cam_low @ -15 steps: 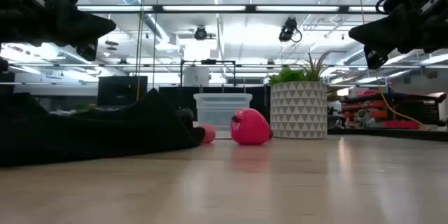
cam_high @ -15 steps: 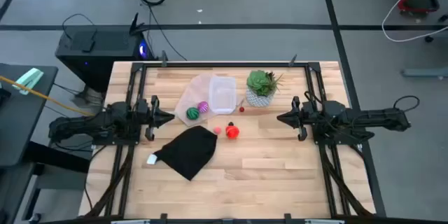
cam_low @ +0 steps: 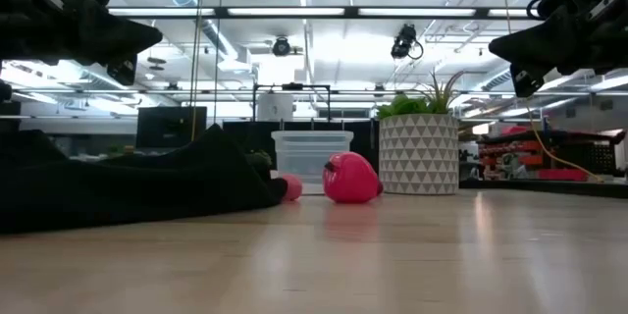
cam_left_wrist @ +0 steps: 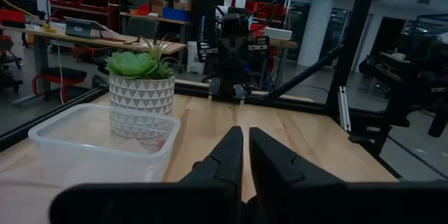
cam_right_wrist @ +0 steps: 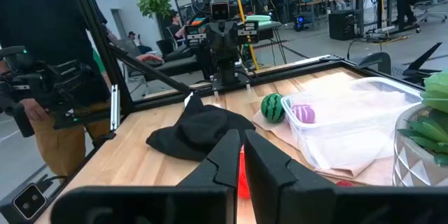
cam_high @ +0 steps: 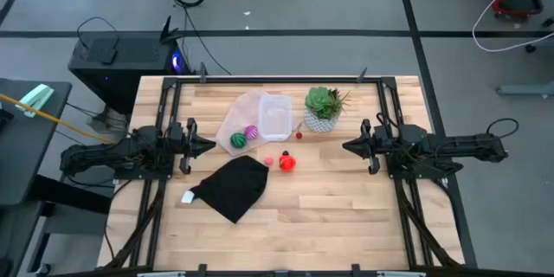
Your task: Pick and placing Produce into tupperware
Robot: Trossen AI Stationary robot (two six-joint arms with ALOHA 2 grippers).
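From table height the black cloth [cam_low: 128,182] hides the green striped ball and part of the small pink bit [cam_low: 291,188]. From above, the tiny red bit [cam_high: 299,135] is too small to identify. The succulent pot [cam_right_wrist: 423,140] is cut off by the right wrist picture's edge (only part shows).

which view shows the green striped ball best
The right wrist view: the green striped ball is large and unblocked beside the clear plastic tub. The high view shows it tiny. In the low view black cloth hides it; the left wrist view misses it.

Translucent plastic tupperware [cam_high: 274,117], matt black cloth [cam_high: 232,186], pale wood table [cam_high: 346,199].
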